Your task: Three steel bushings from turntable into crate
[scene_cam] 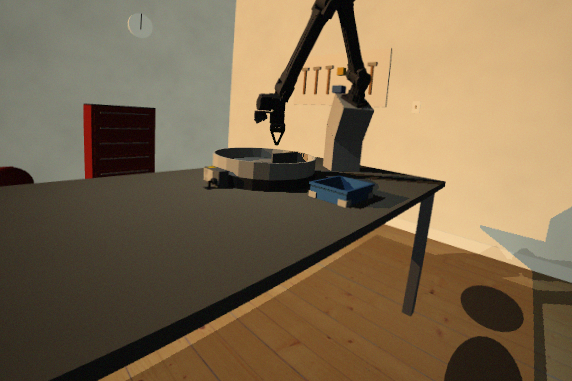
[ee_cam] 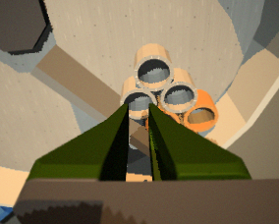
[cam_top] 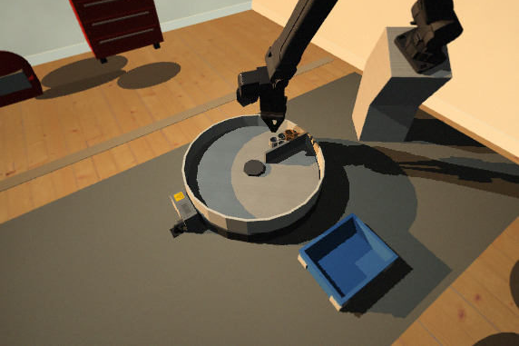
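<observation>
- Three steel bushings (cam_top: 273, 142) (ee_cam: 153, 49) stand clustered on the turntable (cam_top: 245, 226) (scene_cam: 265, 169) (ee_cam: 98, 29), close to its dark divider (cam_top: 287, 149) (scene_cam: 285, 157) (ee_cam: 81, 81).
- Orange bushings (cam_top: 289, 133) (ee_cam: 211, 105) sit right beside the steel ones, toward the turntable's wall; one is partly hidden in the wrist view.
- Nearly pressed together, the fingers (cam_top: 274, 130) (scene_cam: 277, 143) pinch nothing; they point down above the bushings.
- The blue crate (cam_top: 349, 263) (scene_cam: 330, 194) rests on the tabletop (cam_top: 113, 257) (scene_cam: 175, 243), near the edge that runs to the right-hand corner in the exterior view; the turntable lies farther in from that edge.
- A pale pedestal (cam_top: 374, 89) (scene_cam: 342, 138) carries the black arm (cam_top: 313, 7) (scene_cam: 302, 48) behind the crate, toward the tabletop's far side by that same corner.
- Against the turntable's outer side is a small gray box (cam_top: 185, 208) (scene_cam: 215, 174) with a yellow label.
</observation>
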Robot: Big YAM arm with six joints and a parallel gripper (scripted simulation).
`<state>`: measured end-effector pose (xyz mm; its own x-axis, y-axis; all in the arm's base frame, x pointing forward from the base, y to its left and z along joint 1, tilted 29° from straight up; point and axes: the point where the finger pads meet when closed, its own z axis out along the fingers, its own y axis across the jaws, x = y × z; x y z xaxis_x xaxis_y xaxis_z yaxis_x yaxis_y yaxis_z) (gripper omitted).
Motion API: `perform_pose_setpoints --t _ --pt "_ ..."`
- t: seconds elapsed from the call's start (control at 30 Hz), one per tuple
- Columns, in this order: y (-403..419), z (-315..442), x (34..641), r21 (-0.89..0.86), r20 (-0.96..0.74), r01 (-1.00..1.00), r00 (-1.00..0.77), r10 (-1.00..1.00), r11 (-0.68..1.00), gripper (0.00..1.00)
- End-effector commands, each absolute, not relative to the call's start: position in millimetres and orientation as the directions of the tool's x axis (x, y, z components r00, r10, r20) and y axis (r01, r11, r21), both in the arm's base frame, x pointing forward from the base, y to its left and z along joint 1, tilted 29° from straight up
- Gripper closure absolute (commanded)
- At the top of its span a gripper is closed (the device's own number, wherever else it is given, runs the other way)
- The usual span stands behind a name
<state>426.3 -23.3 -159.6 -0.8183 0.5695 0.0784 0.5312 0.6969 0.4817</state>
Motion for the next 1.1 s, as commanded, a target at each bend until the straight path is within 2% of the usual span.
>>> perform_pose_setpoints --t 0.0,1.07 --pt "-29.6 -145.1 441.0 0.491 0.044 0.523 -0.814 0.579 0.697 0.88" --pt "-33.7 -144.1 444.8 0.494 0.035 0.52 -0.813 0.581 0.697 0.88"
